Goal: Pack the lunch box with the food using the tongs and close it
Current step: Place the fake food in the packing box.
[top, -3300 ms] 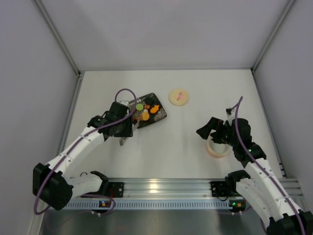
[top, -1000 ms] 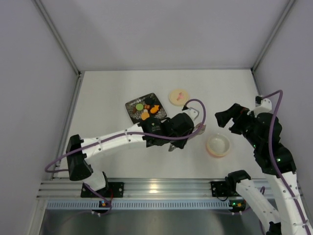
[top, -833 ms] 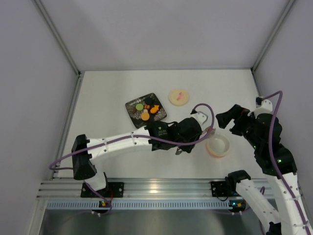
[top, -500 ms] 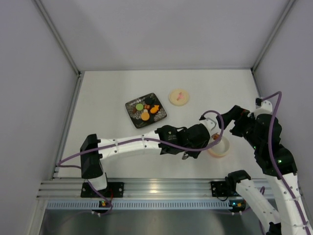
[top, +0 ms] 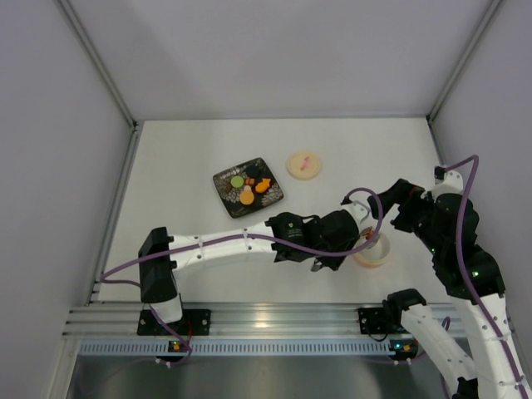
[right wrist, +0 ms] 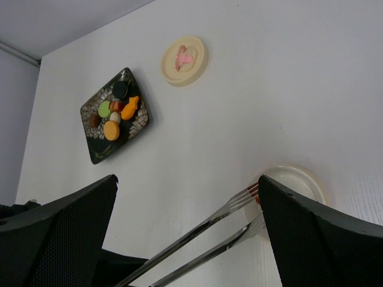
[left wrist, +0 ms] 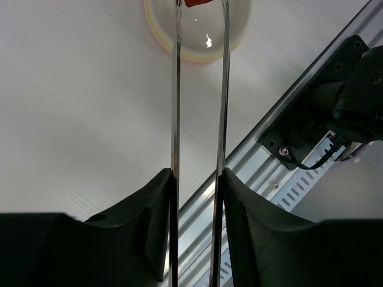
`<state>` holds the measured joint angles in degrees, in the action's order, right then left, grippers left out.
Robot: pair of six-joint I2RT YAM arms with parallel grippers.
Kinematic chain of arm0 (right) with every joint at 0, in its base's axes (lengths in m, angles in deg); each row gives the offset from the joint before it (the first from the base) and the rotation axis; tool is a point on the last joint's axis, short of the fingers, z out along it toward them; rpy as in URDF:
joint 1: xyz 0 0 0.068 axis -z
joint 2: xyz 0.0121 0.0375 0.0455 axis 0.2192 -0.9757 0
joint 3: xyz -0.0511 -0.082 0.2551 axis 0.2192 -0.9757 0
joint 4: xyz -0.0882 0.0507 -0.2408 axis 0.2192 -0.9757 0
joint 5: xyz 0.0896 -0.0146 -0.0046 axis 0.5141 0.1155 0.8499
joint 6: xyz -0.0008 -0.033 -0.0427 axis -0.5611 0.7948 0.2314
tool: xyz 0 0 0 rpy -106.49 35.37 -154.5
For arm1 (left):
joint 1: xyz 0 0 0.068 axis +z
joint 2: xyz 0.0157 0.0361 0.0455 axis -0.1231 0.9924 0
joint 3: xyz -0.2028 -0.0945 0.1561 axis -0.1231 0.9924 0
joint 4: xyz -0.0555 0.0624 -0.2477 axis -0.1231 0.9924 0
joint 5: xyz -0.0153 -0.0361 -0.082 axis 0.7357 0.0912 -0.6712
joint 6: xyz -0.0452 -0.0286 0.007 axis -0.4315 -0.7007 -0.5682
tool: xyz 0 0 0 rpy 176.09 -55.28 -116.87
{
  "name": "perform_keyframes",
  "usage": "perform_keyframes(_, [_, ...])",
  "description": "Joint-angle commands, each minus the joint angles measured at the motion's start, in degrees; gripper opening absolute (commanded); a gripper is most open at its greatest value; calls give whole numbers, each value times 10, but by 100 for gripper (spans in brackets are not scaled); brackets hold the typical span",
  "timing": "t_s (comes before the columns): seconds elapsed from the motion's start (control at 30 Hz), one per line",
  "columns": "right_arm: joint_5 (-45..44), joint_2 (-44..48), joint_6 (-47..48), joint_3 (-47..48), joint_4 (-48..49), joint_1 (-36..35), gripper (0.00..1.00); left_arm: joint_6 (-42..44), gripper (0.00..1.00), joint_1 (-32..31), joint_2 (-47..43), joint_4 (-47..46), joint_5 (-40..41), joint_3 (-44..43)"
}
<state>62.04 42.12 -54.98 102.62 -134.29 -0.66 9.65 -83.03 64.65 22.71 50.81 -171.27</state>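
The tongs are clamped between the black fingers of my left gripper, which is shut on their two silvery arms. The forked tips reach over the lunch box, a pale pink-cream cup with a white inside. A small red-orange piece of food shows between the tips at the cup's rim. In the top view my left gripper sits just left of the lunch box. My right gripper hovers above and behind the cup, open and empty. More food lies on the plate.
The dark patterned square plate sits at the table's middle left, and the cream lid with a pink mark lies right of it. The aluminium rail with the right arm's base runs close by the cup. Grey walls enclose the table.
My left arm has swung the tongs from the plate across to the lunch box. My right gripper has lifted back. Little has moved in the last half second.
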Motion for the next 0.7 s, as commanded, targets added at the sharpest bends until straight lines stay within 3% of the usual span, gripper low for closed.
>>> perform_keyframes(0.0, [-4,4,6,9,-8,8,99,-1,43,-3,-4,-27,-3,-24])
perform_keyframes(0.67, [-2,5,6,-1,-3,8,99,-6,45,-3,-42,-20,24,-16])
